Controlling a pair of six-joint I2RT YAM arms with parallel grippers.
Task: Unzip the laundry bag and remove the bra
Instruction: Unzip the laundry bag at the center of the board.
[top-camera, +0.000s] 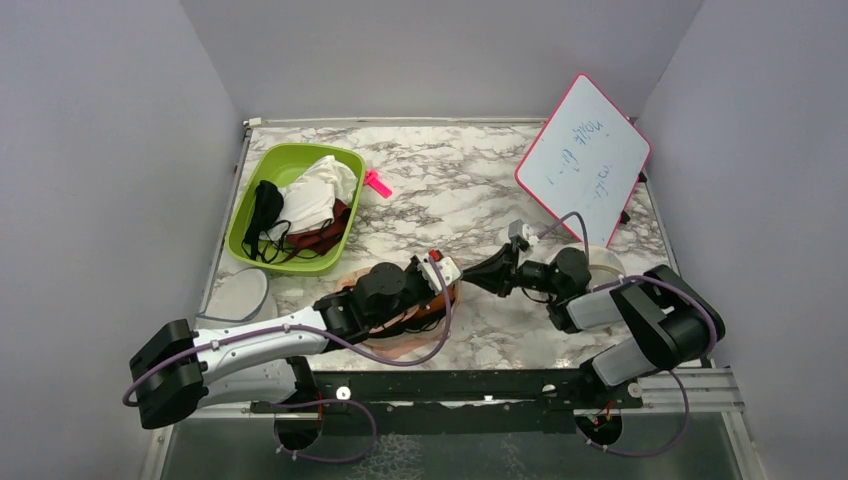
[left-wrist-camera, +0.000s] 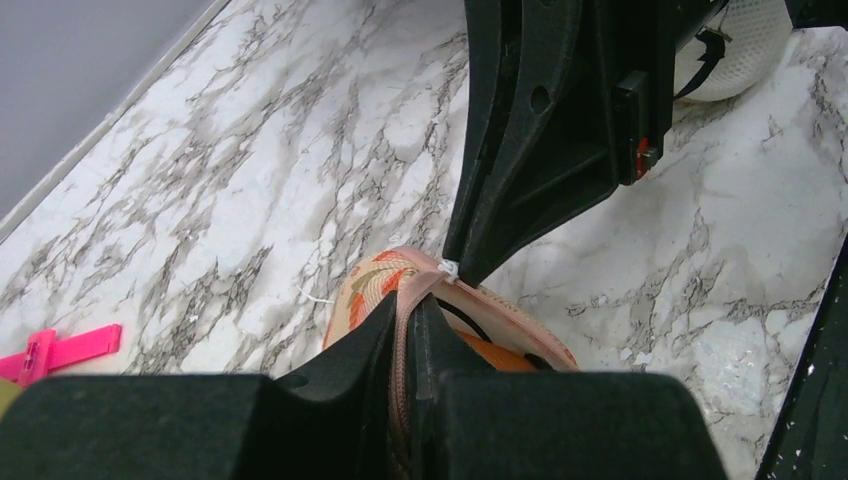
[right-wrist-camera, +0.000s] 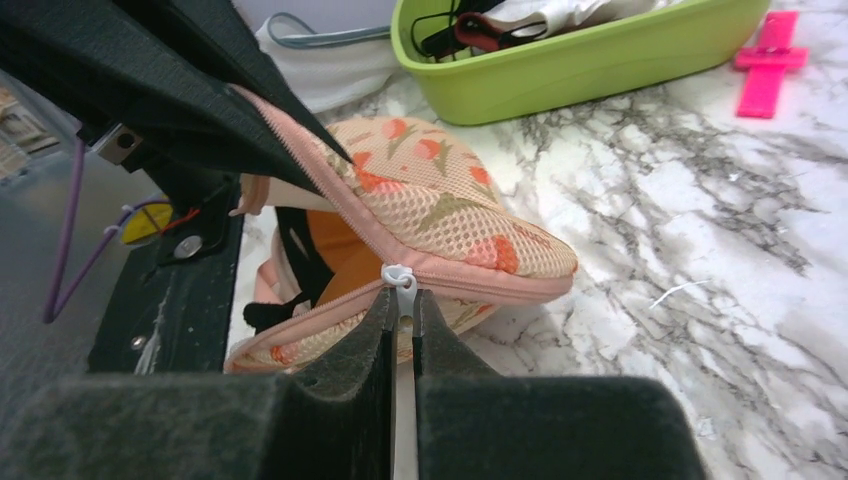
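On the marble table (top-camera: 470, 190), near its front edge and between the two arms, the laundry bag (right-wrist-camera: 440, 205) is found with its upper half lifted and its zipper opened part of the way round. The bag is judged to be light, soft mesh that will fold and drag rather than keep its shape, so it must be anchored while the zipper is drawn. That anchoring is supplied by the left gripper (left-wrist-camera: 410, 310), whose fingers are closed on the pink zipper edging beside the opened stretch. Through the gap the bra (right-wrist-camera: 345, 250) is seen, orange, with a dark strap across it. It is judged to be light and yielding, with padded cups that spring back. It would best be taken by a cup edge or a strap once the opening is wide enough, since fabric may catch on the teeth. The white zipper pull (right-wrist-camera: 398, 275) is pinched between the closed fingers of the right gripper (right-wrist-camera: 402, 305). Being small and smooth, it is liable to slip if drawn off the line of the track.
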